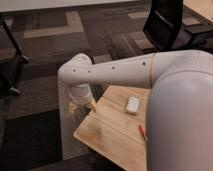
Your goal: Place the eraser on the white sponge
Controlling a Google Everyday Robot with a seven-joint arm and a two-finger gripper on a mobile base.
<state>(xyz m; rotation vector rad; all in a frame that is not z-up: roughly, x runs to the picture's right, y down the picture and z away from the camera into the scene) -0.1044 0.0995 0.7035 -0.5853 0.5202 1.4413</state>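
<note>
The white sponge (132,105) is a small white pad lying on the wooden table (107,132), towards its far side. My gripper (83,106) hangs below the bent white arm (110,70) at the table's far left edge, left of the sponge and apart from it. The eraser is not in view; the gripper does not hold it. The arm's large white body (180,115) hides the right part of the table.
A thin orange stick (142,131) lies on the table beside the arm's body. A black office chair (167,25) stands at the back right. Dark chair legs (12,45) stand at the left. Grey patterned carpet surrounds the table.
</note>
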